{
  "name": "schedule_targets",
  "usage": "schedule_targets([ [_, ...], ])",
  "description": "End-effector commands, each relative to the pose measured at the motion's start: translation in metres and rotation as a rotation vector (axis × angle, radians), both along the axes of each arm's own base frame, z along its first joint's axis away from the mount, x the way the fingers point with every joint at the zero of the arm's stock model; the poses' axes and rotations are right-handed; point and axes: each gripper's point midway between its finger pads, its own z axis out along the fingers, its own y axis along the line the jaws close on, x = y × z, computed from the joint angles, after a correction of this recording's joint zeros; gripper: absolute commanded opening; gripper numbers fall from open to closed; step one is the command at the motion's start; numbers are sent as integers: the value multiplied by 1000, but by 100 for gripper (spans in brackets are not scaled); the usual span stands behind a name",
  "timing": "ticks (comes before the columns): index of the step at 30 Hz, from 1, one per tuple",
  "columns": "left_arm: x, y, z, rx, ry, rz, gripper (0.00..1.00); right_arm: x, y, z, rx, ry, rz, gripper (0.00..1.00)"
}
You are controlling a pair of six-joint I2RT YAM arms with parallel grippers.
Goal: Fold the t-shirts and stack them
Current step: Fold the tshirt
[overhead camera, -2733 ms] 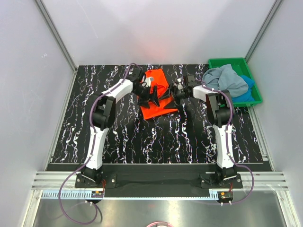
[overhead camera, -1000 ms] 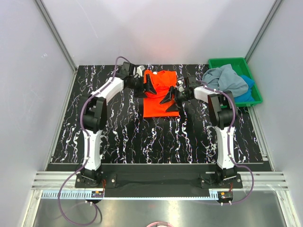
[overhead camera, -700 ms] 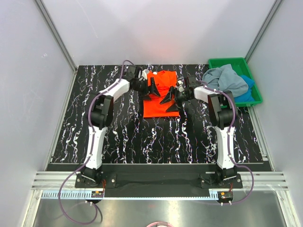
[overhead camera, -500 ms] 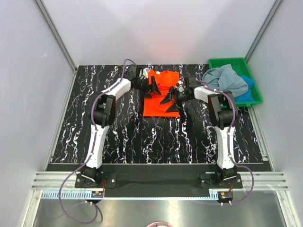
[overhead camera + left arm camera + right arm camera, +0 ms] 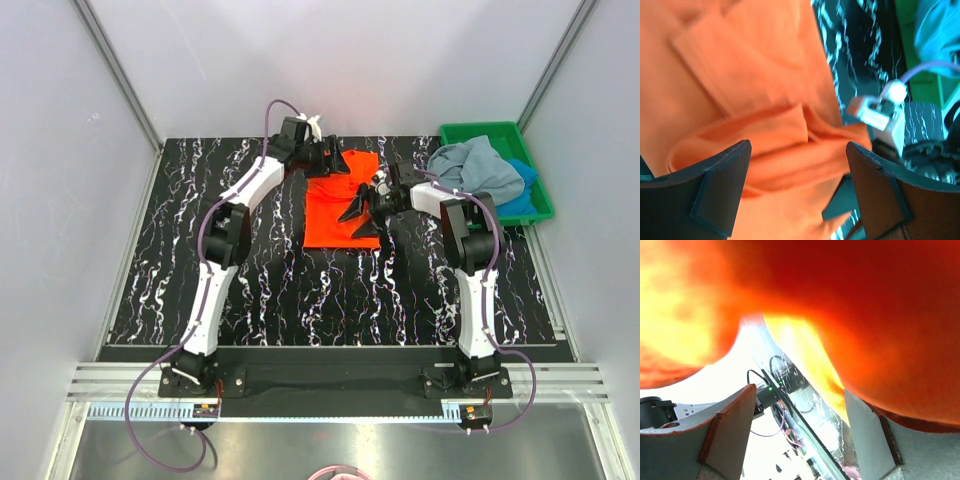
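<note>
The bright orange t-shirt (image 5: 335, 212) lies as a folded rectangle at the far middle of the table. My left gripper (image 5: 336, 162) stands open over its far edge. In the left wrist view a rolled orange fold (image 5: 785, 150) runs between the spread fingers (image 5: 715, 190). My right gripper (image 5: 360, 218) is open at the shirt's right edge. In the right wrist view the orange cloth (image 5: 865, 315) is blurred, close above the fingers (image 5: 730, 435), with nothing pinched between them. The grey-blue t-shirt (image 5: 475, 165) is heaped over the bright blue t-shirt (image 5: 520, 192).
A green plastic tray (image 5: 480, 128) at the far right corner holds the two heaped shirts. The table (image 5: 260, 290) is black with white marbling. Grey walls and metal frame posts close it in. The right arm's wrist connector (image 5: 875, 111) shows in the left wrist view.
The left gripper has swung from the shirt's left side to its far edge. The crumpled orange shirt now lies flatter and squarer. The right gripper has hardly moved.
</note>
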Motion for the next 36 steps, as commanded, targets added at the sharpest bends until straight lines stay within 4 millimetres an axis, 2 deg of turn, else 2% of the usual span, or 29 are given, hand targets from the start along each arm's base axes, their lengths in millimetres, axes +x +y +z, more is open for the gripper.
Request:
schedule_targets([
  [1, 36, -2, 30, -4, -182, 35, 84, -5, 0, 18, -26, -60, 15, 79],
  [2, 43, -1, 41, -2, -225, 43, 84, -6, 0, 18, -24, -60, 15, 79],
  [3, 48, 1, 41, 8, -236, 56, 84, -8, 0, 18, -26, -55, 16, 79],
  [5, 44, 4, 57, 2, -243, 55, 84, -10, -1, 19, -27, -56, 18, 79],
  [7, 25, 1, 61, -19, -194, 13, 83, -9, -1, 20, -26, -59, 18, 79],
  [9, -4, -1, 61, -57, -105, -22, 82, -8, -1, 21, -24, -62, 16, 79],
  [10, -20, 1, 42, -53, -14, -17, 82, -6, 0, 22, -22, -67, 15, 79],
  [11, -31, 1, 50, -71, 6, -26, 82, -4, 1, 24, -20, -74, 15, 79],
  [14, -66, -3, 37, -102, 131, -58, 80, -1, 2, 28, -16, -85, 15, 79],
  [16, -81, -3, 29, -102, 181, -68, 80, 0, 3, 28, -12, -87, 18, 79],
  [22, -100, -7, 26, -107, 232, -72, 80, 1, 3, 22, -11, -70, 12, 79],
  [25, -105, -11, 27, -110, 236, -80, 80, 4, 4, 24, -6, -73, 11, 79],
  [27, -106, -16, 18, -115, 258, -77, 80, 5, 4, 25, -4, -77, 8, 79],
  [28, -103, -19, 19, -122, 256, -73, 80, 5, 5, 25, -2, -78, 7, 79],
  [29, -99, -20, 7, -118, 272, -70, 80, 4, 5, 25, -3, -74, 7, 79],
  [30, -95, -22, 3, -115, 268, -69, 80, 4, 4, 25, -4, -73, 6, 79],
  [31, -87, -25, 6, -116, 237, -70, 80, 4, 4, 27, -1, -76, 8, 79],
  [32, -81, -25, -8, -105, 246, -64, 80, 3, 4, 27, -1, -76, 8, 79],
  [33, -75, -25, -10, -94, 236, -53, 80, 3, 4, 27, -1, -78, 9, 79],
  [34, -66, -27, -5, -97, 201, -55, 81, 2, 4, 29, 0, -82, 9, 79],
  [35, -61, -28, -16, -86, 205, -48, 81, 1, 4, 28, -1, -78, 9, 79],
  [36, -55, -28, -17, -82, 192, -38, 82, -1, 3, 28, -2, -73, 8, 79],
])
